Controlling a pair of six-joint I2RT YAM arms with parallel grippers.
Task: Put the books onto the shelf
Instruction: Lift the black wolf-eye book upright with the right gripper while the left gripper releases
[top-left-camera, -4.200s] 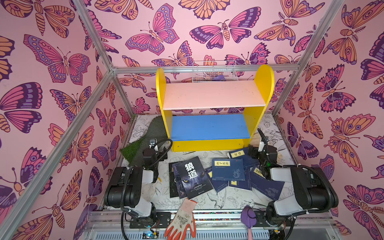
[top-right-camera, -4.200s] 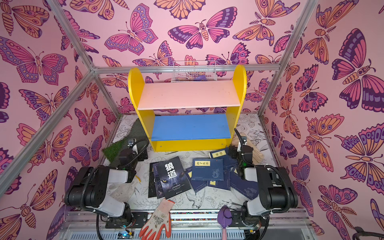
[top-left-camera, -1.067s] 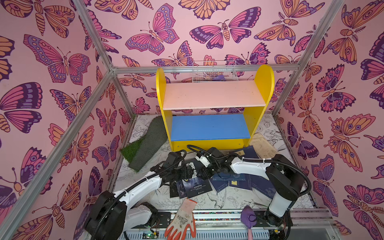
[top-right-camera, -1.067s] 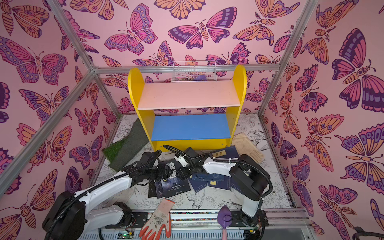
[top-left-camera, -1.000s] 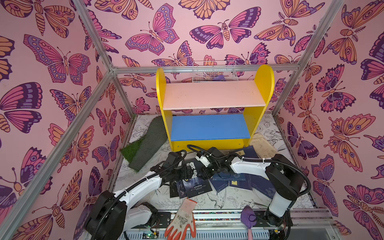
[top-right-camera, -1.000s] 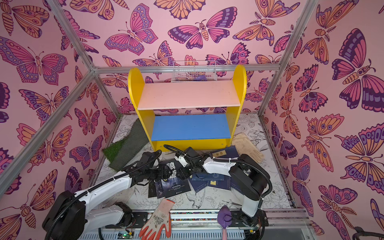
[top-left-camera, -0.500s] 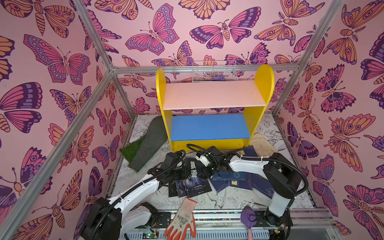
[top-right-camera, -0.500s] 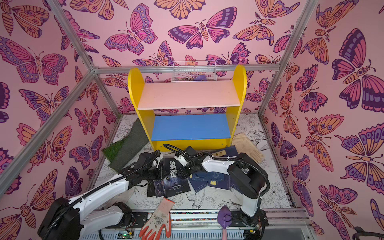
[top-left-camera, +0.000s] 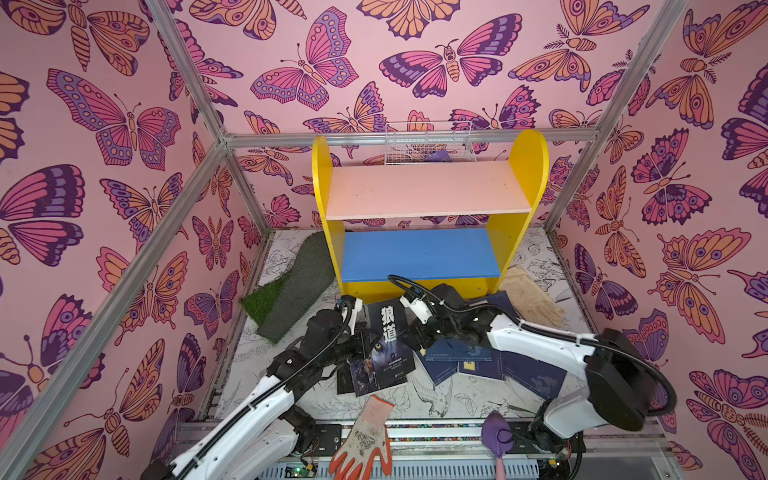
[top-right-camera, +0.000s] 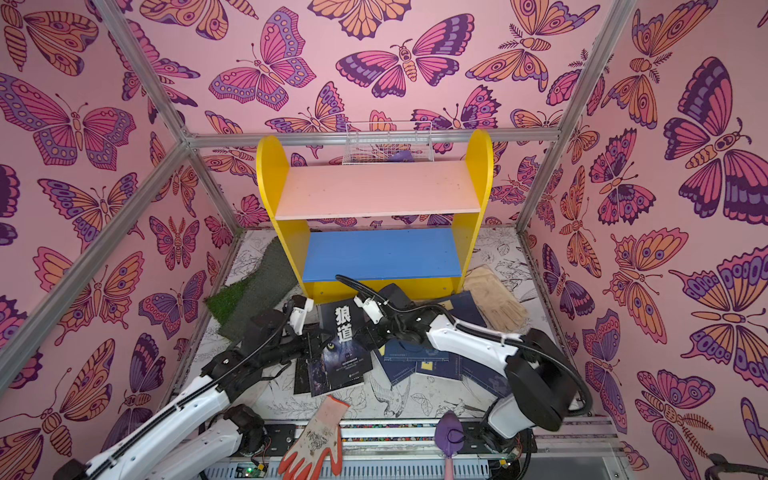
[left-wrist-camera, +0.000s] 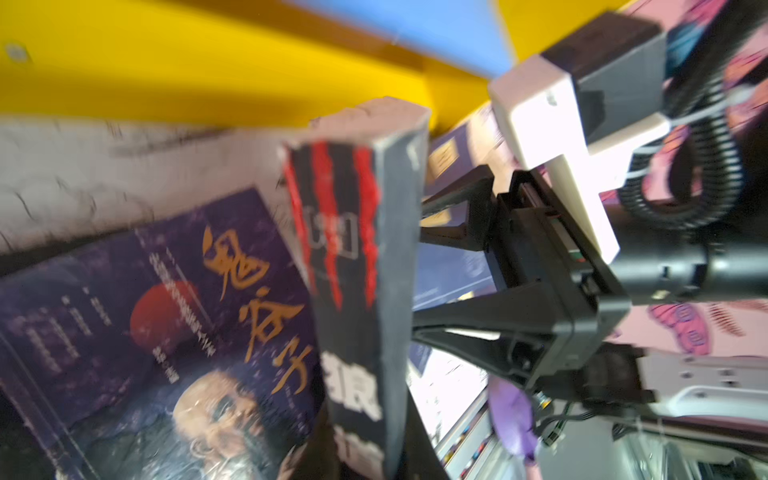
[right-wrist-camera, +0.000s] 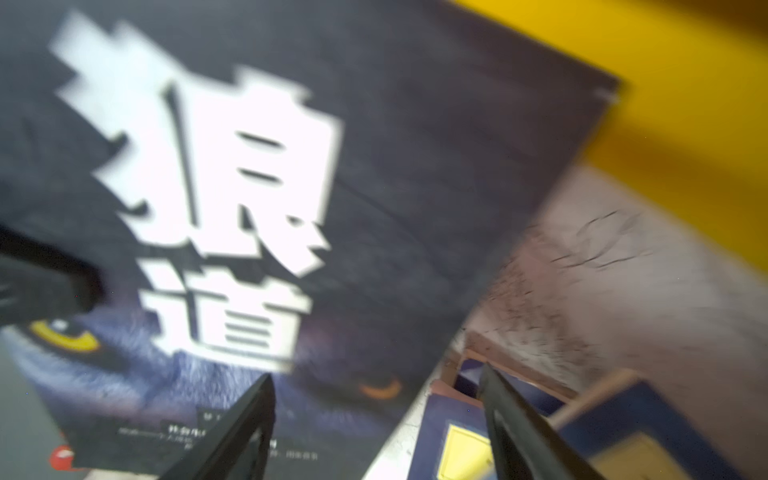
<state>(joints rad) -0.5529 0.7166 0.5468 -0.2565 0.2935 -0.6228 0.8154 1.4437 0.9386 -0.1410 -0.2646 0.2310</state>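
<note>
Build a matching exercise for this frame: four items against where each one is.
Items
1. wolf-cover book
2. tan glove
3. orange-fingered glove
4. wire basket

Places
A. lying flat, right of the shelf
B. behind the shelf's top board
C. raised and tilted, beside the navy books
D. across the front rail

Pairs: 1-C, 2-A, 3-D, 4-B

Between the black-fingered left gripper and right gripper, saw a black book with white characters, yellow eyes on grey-blue fur, and red claw stripes down its spine. Near the left gripper, noted a purple book with orange characters and a red disc. Under the right gripper, found navy books with yellow labels. Beyond both grippers, saw the shelf: yellow sides, pale pink and blue boards.
</note>
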